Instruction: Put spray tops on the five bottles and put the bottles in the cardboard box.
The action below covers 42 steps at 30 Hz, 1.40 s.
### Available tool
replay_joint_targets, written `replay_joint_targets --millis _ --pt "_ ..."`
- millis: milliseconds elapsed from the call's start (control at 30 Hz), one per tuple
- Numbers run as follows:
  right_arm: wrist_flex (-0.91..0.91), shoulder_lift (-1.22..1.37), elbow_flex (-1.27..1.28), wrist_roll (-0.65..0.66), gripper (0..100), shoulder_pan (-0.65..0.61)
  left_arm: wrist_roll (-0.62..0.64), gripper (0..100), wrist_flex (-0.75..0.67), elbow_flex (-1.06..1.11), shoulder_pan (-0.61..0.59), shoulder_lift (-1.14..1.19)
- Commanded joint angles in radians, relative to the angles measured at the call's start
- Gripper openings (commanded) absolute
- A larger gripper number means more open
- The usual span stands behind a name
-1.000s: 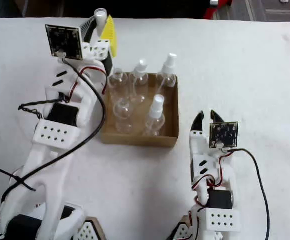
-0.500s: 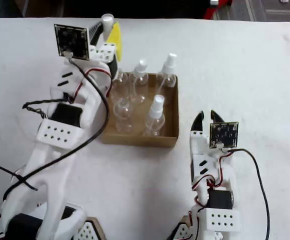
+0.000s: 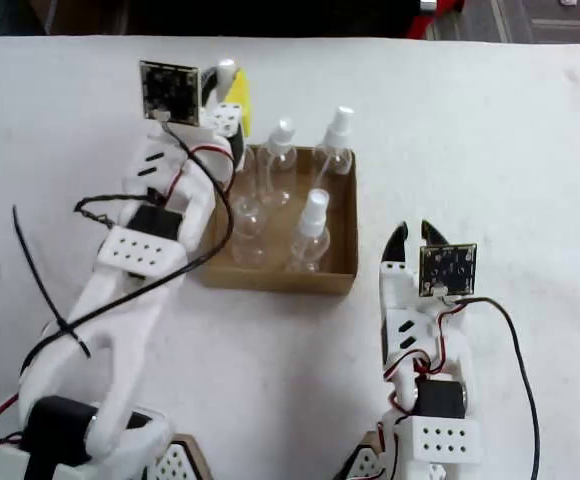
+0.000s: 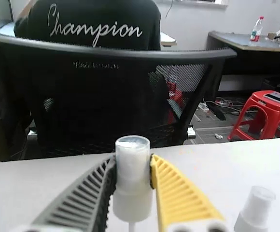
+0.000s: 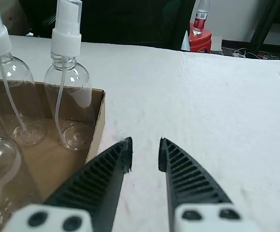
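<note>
the high camera is hanging above the table, looking straight down, far enough to be taking in the whole cardboard box. the left wrist camera is sitting close behind the left gripper pinching a spray top, facing flat across the table toward a black chair. the right wrist camera is peeking down past the right gripper. it and the high camera are both seeing the cardboard box and bottles.

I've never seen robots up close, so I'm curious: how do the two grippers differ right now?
The left gripper is shut on a white spray top; the right gripper is open and empty. The left gripper is grey and yellow; the right gripper is black. Both are ribbed and are near the cardboard box.
</note>
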Motion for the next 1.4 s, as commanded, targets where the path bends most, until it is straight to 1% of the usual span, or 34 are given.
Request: replay_joint_targets --millis 0,867,967,1133,1200,1367 --pt "-0.025 -0.007 0.009 0.009 7.7 0.002 0.003 2 -0.041 0.005 0.005 -0.001" --pt "-0.039 0.001 0.009 0.009 7.7 0.002 0.003 3 -0.041 0.072 -0.010 0.004" --pt "-0.039 0.001 0.009 0.009 7.7 0.002 0.003 7 -0.041 0.072 -0.008 0.005" --pt "-0.039 0.001 0.009 0.009 7.7 0.002 0.011 24 -0.043 0.103 -0.008 0.007" --pt "-0.039 0.001 0.009 0.009 7.7 0.002 0.011 25 -0.043 0.114 -0.007 0.007" --pt "-0.039 0.001 0.009 0.009 7.7 0.002 0.011 25 -0.041 0.115 -0.010 -0.004"
